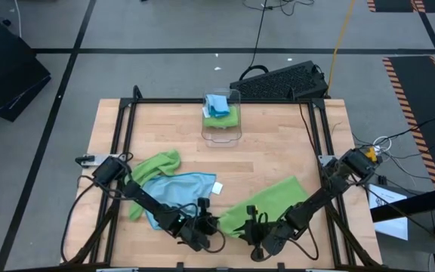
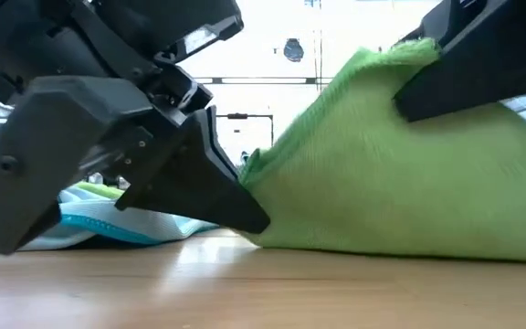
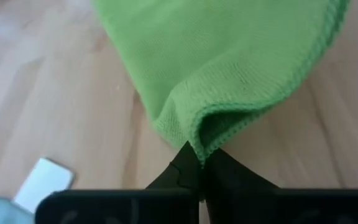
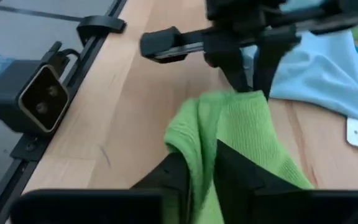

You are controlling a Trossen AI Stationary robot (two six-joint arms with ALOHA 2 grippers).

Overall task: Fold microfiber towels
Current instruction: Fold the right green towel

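Observation:
A lime green towel (image 1: 274, 198) lies at the table's near right, and both grippers hold its near-left end. My left gripper (image 1: 216, 224) is shut on it low by the table; it also shows in the low view (image 2: 249, 215). My right gripper (image 1: 254, 227) is shut on it a little higher (image 2: 418, 68). Another lime green towel (image 1: 157, 165) and a light blue towel (image 1: 178, 189) with a white tag (image 1: 217, 188) lie bunched and overlapping at the near left. My left gripper pinches the green towel's hemmed edge (image 3: 199, 148) between its two fingers, where the edge curls over. The fingers slant down from the table's left, with their tips close to the table (image 2: 256, 221). The cloth rises away from them. My right gripper pinches a bunched fold of the green towel (image 4: 205, 134) between its two fingers, close to the left gripper's hold. This part is lifted (image 2: 382, 64), and the cloth slopes down from it. The towel's lower part (image 2: 409, 242) lies on the table.
A clear plastic bin (image 1: 222, 117) holding blue and green cloths stands at the far middle. A black frame (image 1: 127, 113) runs along the table's sides. A small camera (image 4: 39, 93) sits at the near edge. Bare wood lies mid-table.

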